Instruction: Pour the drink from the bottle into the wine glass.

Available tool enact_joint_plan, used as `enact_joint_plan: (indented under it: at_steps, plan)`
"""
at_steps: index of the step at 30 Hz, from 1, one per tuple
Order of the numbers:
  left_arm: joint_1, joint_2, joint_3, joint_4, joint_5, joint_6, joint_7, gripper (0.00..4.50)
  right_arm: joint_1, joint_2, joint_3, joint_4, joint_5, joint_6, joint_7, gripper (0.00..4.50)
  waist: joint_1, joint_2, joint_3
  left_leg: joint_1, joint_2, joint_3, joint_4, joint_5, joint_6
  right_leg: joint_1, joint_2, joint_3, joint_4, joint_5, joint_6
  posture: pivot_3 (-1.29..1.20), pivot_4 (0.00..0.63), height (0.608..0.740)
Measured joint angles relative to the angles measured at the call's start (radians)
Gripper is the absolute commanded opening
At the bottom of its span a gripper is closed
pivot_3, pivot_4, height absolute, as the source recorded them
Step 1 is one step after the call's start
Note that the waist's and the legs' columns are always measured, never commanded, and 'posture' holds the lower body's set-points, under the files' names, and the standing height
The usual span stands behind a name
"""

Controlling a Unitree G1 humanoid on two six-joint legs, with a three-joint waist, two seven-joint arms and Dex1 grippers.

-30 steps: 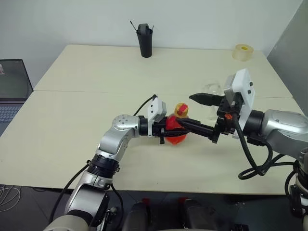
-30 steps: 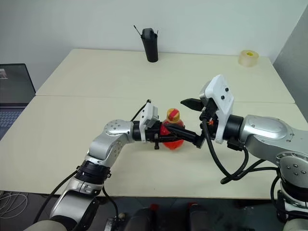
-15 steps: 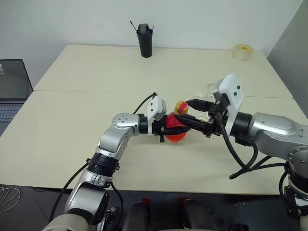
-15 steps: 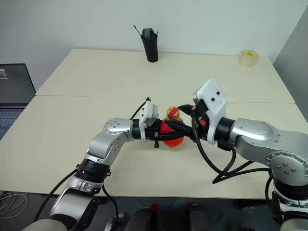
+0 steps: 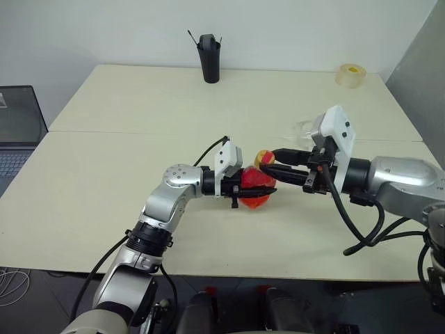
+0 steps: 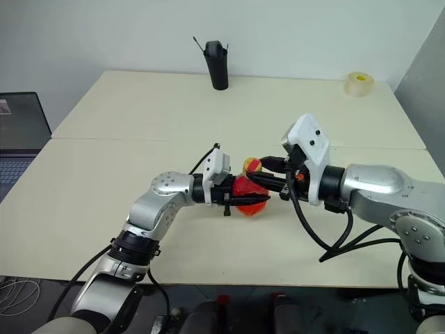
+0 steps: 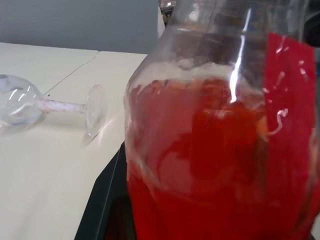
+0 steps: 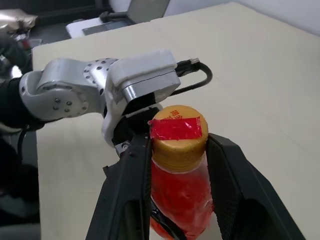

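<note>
Item: bottle (image 5: 254, 186), drink red inside, clamped at its body by my left gripper (image 5: 252, 189). Change: my right gripper (image 8: 176, 150) has closed from wide open onto the yellow cap (image 8: 179, 136); uncapping comes next, I judge. Wine glass (image 7: 30, 104) lies toppled beyond the bottle

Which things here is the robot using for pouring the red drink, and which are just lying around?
For the job:
- bottle with red drink and yellow cap, held by the left gripper
- right gripper, closed around the cap
- wine glass, lying on its side on the table

Just lying about:
- black cup
- tape roll
- laptop
</note>
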Motion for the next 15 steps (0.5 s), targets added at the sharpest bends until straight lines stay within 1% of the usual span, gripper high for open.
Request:
enact_joint_plan:
  at_steps: [3,5,7,10,12,14,15]
  plan:
    - [0.001,0.009,-0.007,0.002,0.014,0.005,0.000,1.55,-0.094,-0.029,0.147,0.192,-0.205,-0.212,0.344,1.24,-0.004,0.000,0.000,0.002,0.000,0.002,0.000,0.000,0.000,0.000,0.001,0.000,0.000,0.000,0.000,0.00,0.150,0.740]
    - [0.004,0.012,-0.016,0.002,0.023,0.016,0.000,1.55,-0.137,-0.023,0.199,0.280,-0.289,-0.306,0.487,1.24,-0.003,0.000,0.000,0.002,0.001,0.001,0.000,0.000,0.000,0.000,0.001,0.000,0.000,0.000,0.000,0.00,0.150,0.740]
    - [0.008,0.013,-0.027,0.002,0.032,0.021,-0.001,1.55,-0.162,-0.013,0.227,0.349,-0.348,-0.377,0.596,1.24,-0.001,0.000,0.000,0.001,0.002,0.001,0.000,0.000,0.000,0.000,0.000,0.000,0.000,0.000,0.000,0.00,0.150,0.740]
    - [0.013,0.011,-0.037,0.002,0.034,0.024,-0.001,1.55,-0.183,0.001,0.238,0.390,-0.398,-0.415,0.677,1.24,0.001,0.000,0.000,0.001,0.002,0.001,0.000,0.000,-0.001,0.000,-0.001,0.000,0.000,0.000,0.000,0.00,0.150,0.740]
    - [0.013,0.010,-0.037,0.002,0.035,0.024,-0.001,1.54,-0.186,0.007,0.230,0.386,-0.403,-0.392,0.681,1.24,0.001,0.000,0.000,0.001,0.002,0.000,0.000,0.001,-0.002,0.000,-0.001,0.001,0.000,0.000,0.000,0.00,0.150,0.740]
    - [0.013,0.003,-0.036,0.002,0.034,0.022,-0.006,1.51,-0.173,0.004,0.193,0.352,-0.390,-0.338,0.669,1.24,0.002,0.000,0.000,0.000,0.002,-0.001,0.000,0.001,-0.002,0.000,-0.002,0.001,0.000,0.000,0.000,0.00,0.150,0.740]
    - [0.012,0.000,-0.036,0.001,0.031,0.019,-0.012,1.49,-0.160,0.003,0.170,0.326,-0.379,-0.305,0.655,1.59,0.002,0.000,0.000,-0.001,0.002,-0.001,0.001,0.001,-0.002,0.000,-0.002,0.001,0.000,0.000,0.000,0.00,0.150,0.740]
